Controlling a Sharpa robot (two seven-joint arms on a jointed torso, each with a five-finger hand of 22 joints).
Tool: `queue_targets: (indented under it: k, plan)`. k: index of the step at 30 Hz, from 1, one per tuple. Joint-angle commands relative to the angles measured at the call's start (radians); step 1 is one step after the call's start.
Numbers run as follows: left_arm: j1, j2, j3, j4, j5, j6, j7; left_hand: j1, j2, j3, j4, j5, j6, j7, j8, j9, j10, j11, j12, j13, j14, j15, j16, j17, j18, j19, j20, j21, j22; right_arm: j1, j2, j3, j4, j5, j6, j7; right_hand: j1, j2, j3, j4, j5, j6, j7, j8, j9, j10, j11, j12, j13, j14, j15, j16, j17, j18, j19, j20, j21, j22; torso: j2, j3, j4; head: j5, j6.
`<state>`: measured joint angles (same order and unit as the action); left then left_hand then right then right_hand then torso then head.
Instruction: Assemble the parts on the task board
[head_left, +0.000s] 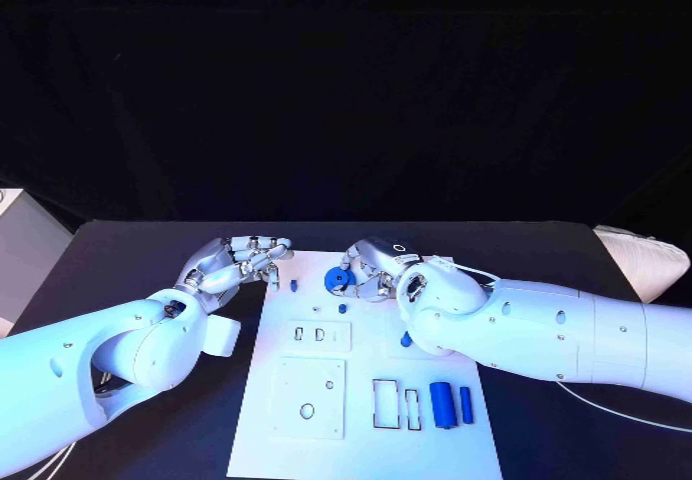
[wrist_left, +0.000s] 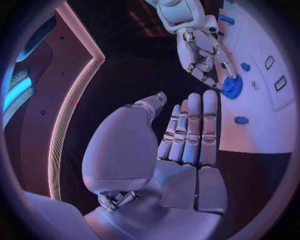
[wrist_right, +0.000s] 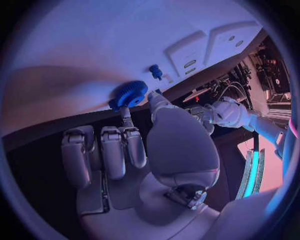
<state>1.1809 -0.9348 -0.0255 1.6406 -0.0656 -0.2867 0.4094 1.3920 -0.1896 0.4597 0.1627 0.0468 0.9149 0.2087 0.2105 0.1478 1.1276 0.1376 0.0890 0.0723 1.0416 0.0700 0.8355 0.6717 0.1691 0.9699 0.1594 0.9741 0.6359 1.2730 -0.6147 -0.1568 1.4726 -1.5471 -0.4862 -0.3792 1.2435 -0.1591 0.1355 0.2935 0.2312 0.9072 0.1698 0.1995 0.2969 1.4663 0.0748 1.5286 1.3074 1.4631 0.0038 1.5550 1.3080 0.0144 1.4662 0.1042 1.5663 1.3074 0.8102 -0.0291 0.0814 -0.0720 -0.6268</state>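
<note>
Right hand (head_left: 378, 268) pinches a blue gear (head_left: 339, 279) at the far end of the board (head_left: 368, 440). Left hand (head_left: 238, 262) holds nothing, its fingers straight and together beside the board's far left corner. Two blue cylinders (head_left: 451, 403) lie near the board's near right end. A small blue peg (wrist_right: 155, 72) stands close to the gear.

Head view looks down; wrist views sit close behind hands; all share task board (head_left: 368, 400).
</note>
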Motion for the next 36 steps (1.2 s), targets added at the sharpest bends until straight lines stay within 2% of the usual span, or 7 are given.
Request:
queue_targets:
  k: [1,7,10,19,25,30,36]
  plan:
    - [0.002,0.001,0.001,0.002,-0.002,0.017,0.005,-0.006,0.003,0.006,-0.001,0.003,-0.008,-0.001,-0.003,0.001,-0.007,0.002,0.001,-0.001,-0.007,-0.003,0.006,-0.001,0.015,-0.008,0.001,0.006,0.001,-0.007,-0.008,-0.005,0.003,0.014,0.054,-0.013,-0.002,0.009,0.005,-0.001,0.004,0.001,-0.008,-0.002,-0.003,0.054,0.006,0.0,0.211,0.097,0.003,0.003,0.217,-0.014,0.105,0.007,0.004,0.263,0.001,0.0004,-0.0002,0.001,-0.001]
    - [0.002,-0.001,0.001,0.003,-0.002,0.017,0.006,-0.006,0.003,0.006,-0.001,0.003,-0.008,-0.001,-0.003,0.001,-0.007,0.002,0.001,-0.001,-0.007,-0.003,0.006,-0.001,0.015,-0.008,0.001,0.006,0.001,-0.008,-0.031,-0.005,0.031,0.041,0.071,-0.005,-0.005,0.012,0.008,-0.001,0.014,0.005,-0.009,-0.002,-0.003,0.058,0.005,0.003,0.215,0.098,0.003,0.003,0.218,-0.014,0.105,0.007,0.004,0.263,0.001,-0.0007,0.0014,0.0,-0.004]
    - [0.002,-0.002,0.001,0.002,-0.002,0.016,0.006,-0.006,0.003,0.006,-0.001,0.003,-0.008,-0.001,-0.003,0.001,-0.007,0.002,0.001,-0.001,-0.007,-0.003,0.006,-0.001,0.015,-0.008,0.001,0.006,0.001,-0.009,-0.043,-0.005,0.047,0.044,0.059,-0.004,-0.005,0.012,0.008,-0.001,0.014,0.006,-0.009,-0.001,-0.003,0.058,0.005,0.003,0.215,0.098,0.003,0.003,0.219,-0.014,0.105,0.007,0.004,0.263,0.001,-0.0011,0.0003,0.0,-0.004]
    - [0.002,-0.003,0.001,0.001,-0.002,0.015,0.006,-0.006,0.003,0.006,-0.001,0.003,-0.008,-0.001,-0.003,0.001,-0.007,0.002,0.001,-0.001,-0.007,-0.003,0.006,-0.001,0.015,-0.008,0.001,0.006,0.001,-0.006,-0.13,-0.003,0.119,0.04,-0.094,0.02,0.002,0.007,0.026,-0.004,0.064,0.022,-0.015,0.003,-0.006,0.065,0.0,0.008,0.222,0.098,-0.001,0.003,0.22,-0.014,0.105,0.003,0.004,0.263,-0.003,-0.0007,-0.0026,0.0,0.0]
    - [0.002,-0.003,0.001,-0.003,-0.002,0.015,0.007,-0.006,0.003,0.006,-0.001,0.003,-0.008,-0.001,-0.003,0.001,-0.007,0.002,0.001,-0.001,-0.007,-0.003,0.006,-0.001,0.015,-0.008,0.001,0.006,0.001,0.018,-0.211,0.002,0.175,0.092,-0.142,0.046,0.021,0.001,0.038,-0.008,0.071,0.024,-0.016,0.002,-0.008,0.064,-0.002,0.007,0.221,0.098,-0.003,0.003,0.219,-0.014,0.105,0.001,0.004,0.263,-0.006,0.0046,-0.0097,0.001,0.005]
    - [0.002,0.001,0.001,-0.007,-0.002,0.016,0.007,-0.006,0.003,0.006,-0.001,0.003,-0.008,-0.001,-0.003,0.001,-0.007,0.002,0.001,-0.001,-0.007,-0.003,0.006,-0.001,0.015,-0.008,0.001,0.006,0.001,0.045,-0.285,0.004,0.205,0.221,-0.128,0.142,0.105,-0.018,0.075,-0.025,0.026,0.023,-0.012,-0.003,-0.017,0.057,0.001,0.0,0.215,0.094,-0.002,-0.002,0.203,-0.014,0.105,0.002,0.004,0.263,-0.011,0.0061,-0.0144,-0.003,0.007]
    - [0.002,0.003,0.001,-0.008,-0.001,0.02,0.008,-0.006,0.003,0.006,-0.001,0.003,-0.008,-0.001,-0.003,0.001,-0.007,0.002,0.001,-0.001,-0.007,-0.003,0.006,-0.001,0.015,-0.008,0.001,0.006,0.001,0.062,-0.381,0.002,0.184,0.36,-0.047,0.307,0.186,-0.045,0.106,-0.057,0.002,0.003,-0.002,-0.018,-0.029,0.034,0.009,-0.019,0.194,0.094,0.004,-0.003,0.204,-0.014,0.105,0.006,0.004,0.263,-0.014,0.0093,-0.0187,-0.01,0.012]
